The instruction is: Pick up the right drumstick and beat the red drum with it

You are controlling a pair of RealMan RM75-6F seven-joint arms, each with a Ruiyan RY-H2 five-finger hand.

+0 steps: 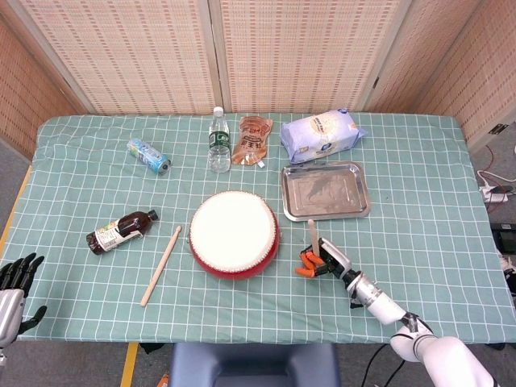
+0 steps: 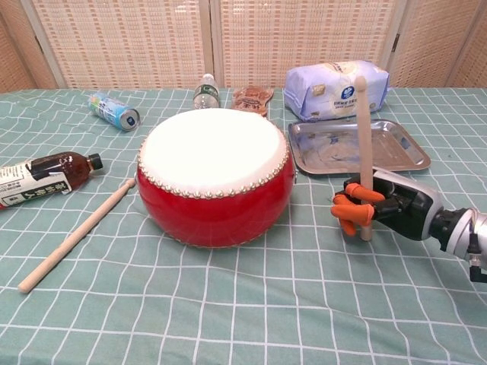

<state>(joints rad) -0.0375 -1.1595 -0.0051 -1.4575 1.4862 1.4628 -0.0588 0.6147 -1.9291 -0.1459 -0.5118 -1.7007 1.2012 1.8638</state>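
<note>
The red drum with a white skin sits in the middle of the table. Just to its right, my right hand, black with orange fingertips, grips the right drumstick. The stick stands nearly upright, its lower end close to the cloth and its tip high. My left hand hangs open off the table's near left corner, holding nothing. A second drumstick lies flat on the cloth left of the drum.
A steel tray lies behind my right hand. A brown bottle, a blue can, a water bottle, a brown pouch and a white-blue bag are spread along the left and far side.
</note>
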